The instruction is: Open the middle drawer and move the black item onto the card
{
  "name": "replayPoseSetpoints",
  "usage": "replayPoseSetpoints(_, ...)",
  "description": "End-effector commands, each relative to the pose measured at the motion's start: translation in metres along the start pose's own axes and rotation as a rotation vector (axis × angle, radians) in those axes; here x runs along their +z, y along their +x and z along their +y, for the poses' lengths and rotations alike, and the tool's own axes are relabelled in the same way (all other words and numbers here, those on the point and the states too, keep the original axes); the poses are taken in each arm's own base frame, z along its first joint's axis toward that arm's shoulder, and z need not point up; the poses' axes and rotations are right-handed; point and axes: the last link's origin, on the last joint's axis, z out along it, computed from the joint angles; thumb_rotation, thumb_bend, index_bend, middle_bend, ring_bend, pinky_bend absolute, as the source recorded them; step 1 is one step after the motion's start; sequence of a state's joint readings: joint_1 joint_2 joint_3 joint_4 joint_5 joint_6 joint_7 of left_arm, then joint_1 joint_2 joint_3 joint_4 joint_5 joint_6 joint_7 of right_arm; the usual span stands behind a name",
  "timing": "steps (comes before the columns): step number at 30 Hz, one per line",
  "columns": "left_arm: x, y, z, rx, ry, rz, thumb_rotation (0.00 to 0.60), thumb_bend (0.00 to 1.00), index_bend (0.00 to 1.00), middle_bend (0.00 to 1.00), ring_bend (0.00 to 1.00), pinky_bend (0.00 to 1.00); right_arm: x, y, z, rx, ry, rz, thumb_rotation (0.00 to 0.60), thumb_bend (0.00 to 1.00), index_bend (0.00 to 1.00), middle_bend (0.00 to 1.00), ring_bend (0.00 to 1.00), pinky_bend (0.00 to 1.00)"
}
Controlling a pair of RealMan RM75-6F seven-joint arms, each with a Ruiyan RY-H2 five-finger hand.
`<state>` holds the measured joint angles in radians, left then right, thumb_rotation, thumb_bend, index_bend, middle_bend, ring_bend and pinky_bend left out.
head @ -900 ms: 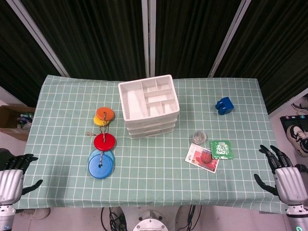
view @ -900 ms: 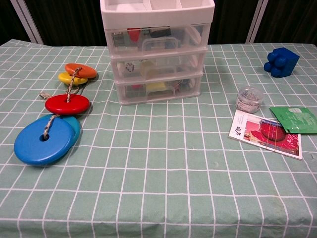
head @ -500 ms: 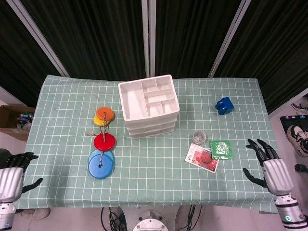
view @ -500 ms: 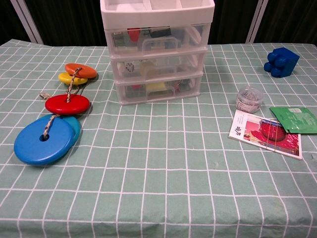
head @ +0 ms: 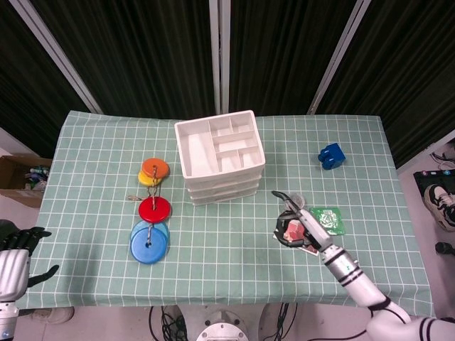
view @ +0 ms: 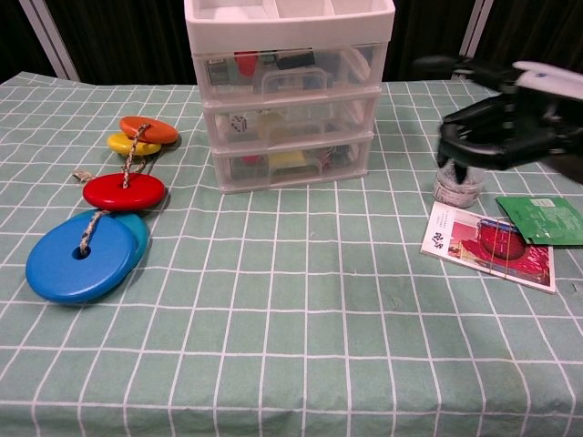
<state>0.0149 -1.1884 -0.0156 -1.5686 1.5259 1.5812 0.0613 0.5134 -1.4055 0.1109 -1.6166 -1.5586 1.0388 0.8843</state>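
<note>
Right hand (view: 496, 123), fingers spread and empty, hovers right of centre above the red picture card (view: 489, 245); white plastic three-drawer cabinet (view: 287, 109) stands closed.

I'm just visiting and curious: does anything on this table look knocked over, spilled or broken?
Nothing stands out. The drawer unit stands upright with all drawers closed, the card lies flat with a green packet overlapping its corner, and the small jar is upright. The right hand hovers above them, holding nothing.
</note>
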Motion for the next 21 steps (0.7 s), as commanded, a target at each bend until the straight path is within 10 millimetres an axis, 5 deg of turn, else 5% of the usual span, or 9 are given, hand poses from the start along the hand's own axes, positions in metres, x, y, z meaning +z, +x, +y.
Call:
replayPoseSetpoints(1, -0.001, 0.0, -0.002, -0.002, 0.007, -0.002, 0.6, 0.0, 0.31, 0.25, 0.22, 0.21, 0.057, -0.033, -0.002, 0.303, -0.027, -0.069, 0.6, 0.41, 0.08, 0.74, 0.56, 0.62)
replayPoseSetpoints(11, -0.001, 0.0, -0.009, -0.003, 0.024, -0.005, 0.6, 0.0, 0.31, 0.25, 0.22, 0.21, 0.1, -0.059, 0.002, 0.562, -0.072, -0.172, 0.6, 0.47, 0.1, 0.78, 0.61, 0.67)
replayPoseSetpoints(21, 0.001, 0.0, -0.012, -0.005, 0.028, -0.005, 0.6, 0.0, 0.31, 0.25, 0.22, 0.21, 0.125, -0.069, -0.007, 0.567, -0.058, -0.227, 0.6, 0.47, 0.1, 0.78, 0.61, 0.67)
